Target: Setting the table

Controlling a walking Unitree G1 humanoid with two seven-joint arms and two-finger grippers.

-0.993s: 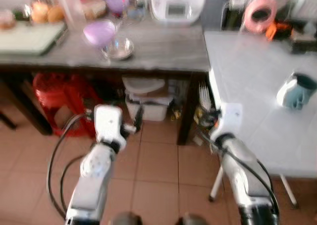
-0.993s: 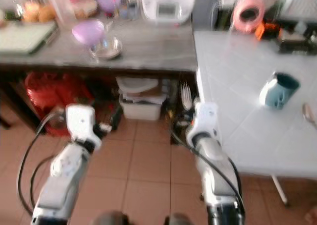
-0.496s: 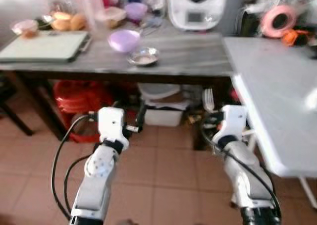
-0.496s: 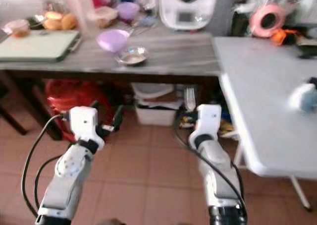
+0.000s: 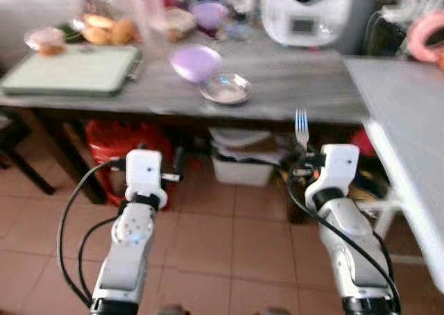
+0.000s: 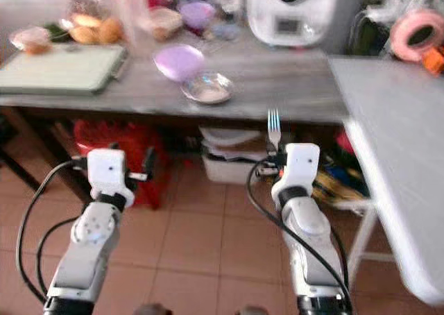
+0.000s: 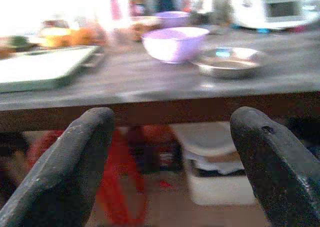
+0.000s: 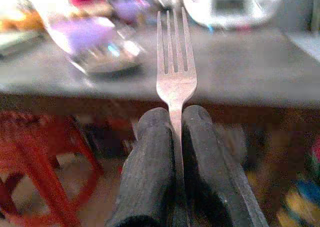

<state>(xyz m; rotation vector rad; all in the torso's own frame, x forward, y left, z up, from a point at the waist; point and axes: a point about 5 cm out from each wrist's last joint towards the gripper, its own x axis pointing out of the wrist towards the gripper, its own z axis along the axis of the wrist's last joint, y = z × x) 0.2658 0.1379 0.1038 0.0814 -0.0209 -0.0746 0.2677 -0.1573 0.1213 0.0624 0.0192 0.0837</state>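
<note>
Though blurred, right gripper clamped on upright fork; left gripper apparently apart.

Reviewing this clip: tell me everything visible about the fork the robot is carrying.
The fork looks like plain silvery metal with four straight tines and a narrow neck. It stands upright, tines up, its handle pinched between the two black fingers of the right gripper, which hide the handle lower down. It is held in the air in front of the dark wooden table, touching nothing else. The images are a little blurred, so finer detail cannot be made out.
</note>
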